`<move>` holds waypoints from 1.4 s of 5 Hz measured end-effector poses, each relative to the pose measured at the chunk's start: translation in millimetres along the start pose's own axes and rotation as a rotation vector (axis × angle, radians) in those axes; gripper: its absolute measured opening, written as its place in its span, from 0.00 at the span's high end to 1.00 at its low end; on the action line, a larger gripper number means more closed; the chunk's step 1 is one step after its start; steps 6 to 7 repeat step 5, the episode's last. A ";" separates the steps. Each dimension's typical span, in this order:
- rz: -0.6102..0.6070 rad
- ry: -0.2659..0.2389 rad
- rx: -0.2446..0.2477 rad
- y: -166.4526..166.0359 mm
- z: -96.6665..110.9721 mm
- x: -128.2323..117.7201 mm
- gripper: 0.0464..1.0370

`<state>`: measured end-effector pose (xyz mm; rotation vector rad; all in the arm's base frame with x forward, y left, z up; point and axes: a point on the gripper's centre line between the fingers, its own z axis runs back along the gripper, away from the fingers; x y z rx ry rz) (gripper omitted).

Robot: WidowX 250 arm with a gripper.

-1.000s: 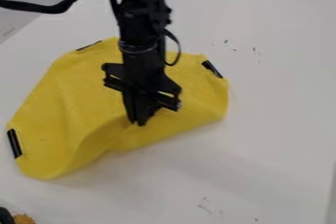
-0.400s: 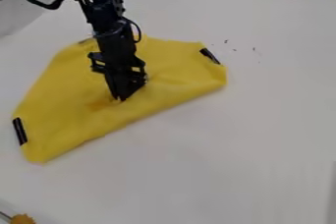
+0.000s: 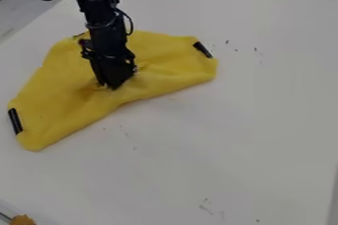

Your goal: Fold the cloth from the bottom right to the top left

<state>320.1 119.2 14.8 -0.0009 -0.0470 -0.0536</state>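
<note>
Cloth [image 3: 59, 95], yellow, creased, on counter [image 3: 251, 135]; end effector [image 3: 108, 87] above centre, apparently clenched on gathered fabric. Stage, judged: fold nearly made. Next: settle flap toward top left, release.

The cloth [image 3: 63, 98] lay on the bench [image 3: 231, 135] beneath the tool [image 3: 111, 87], strips [image 3: 15, 121] at its left and right ends, an item [image 3: 22, 220] in front.

Soft, diffuse light, bright tabletop [image 3: 264, 120], faint shadow beside the cloth [image 3: 59, 95]
</note>
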 end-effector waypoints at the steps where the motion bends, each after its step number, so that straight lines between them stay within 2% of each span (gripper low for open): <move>1: 0.012 -0.032 0.037 14.9 16.1 12.9 0.24; 2: 0.016 -0.068 0.094 44.6 33.6 28.3 0.04; 3: 0.010 -0.095 0.094 65.6 18.4 42.0 0.04; 4: -0.014 -0.130 0.110 81.3 31.2 51.2 0.04; 5: -0.043 -0.105 0.083 77.5 30.1 47.4 0.04; 7: -0.043 -0.105 0.083 77.5 30.1 47.4 0.04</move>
